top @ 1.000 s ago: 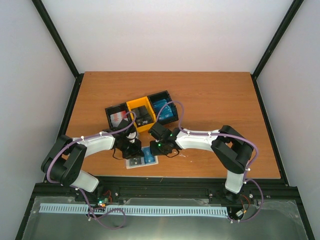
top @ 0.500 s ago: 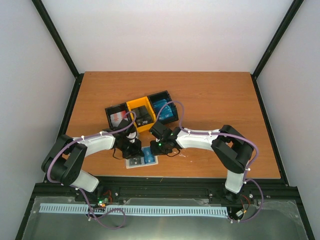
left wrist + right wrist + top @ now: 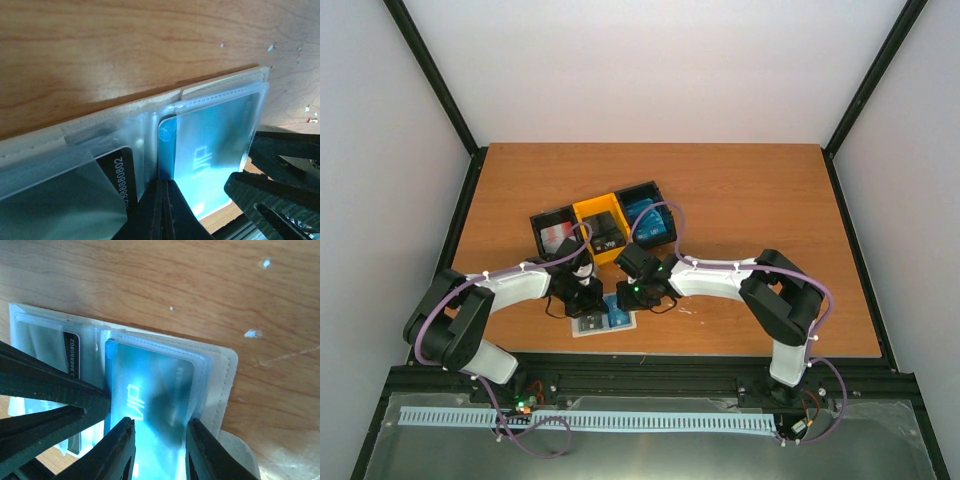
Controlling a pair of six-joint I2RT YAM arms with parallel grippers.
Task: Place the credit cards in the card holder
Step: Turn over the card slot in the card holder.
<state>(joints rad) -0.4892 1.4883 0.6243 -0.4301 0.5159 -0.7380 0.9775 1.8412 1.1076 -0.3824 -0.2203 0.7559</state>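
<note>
The beige card holder [image 3: 592,325] lies open near the table's front edge, its clear pockets up [image 3: 125,112] [image 3: 222,370]. A black credit card [image 3: 117,175] [image 3: 72,355] sits in its left pocket. A blue credit card [image 3: 210,155] [image 3: 150,385] is partly inside the right pocket. My right gripper [image 3: 159,432] [image 3: 625,300] is part open over that blue card. My left gripper [image 3: 164,182] [image 3: 586,300] is shut, empty, its tip pressing on the holder's middle beside the blue card.
A black-and-yellow three-compartment tray [image 3: 582,212] stands behind the arms, holding red-and-white cards [image 3: 556,236], black cards [image 3: 607,240] and blue cards [image 3: 648,218]. The table's front edge runs just below the holder. Both arms crowd over it.
My right gripper has shifted slightly left, further over the card holder. The left arm has not moved.
</note>
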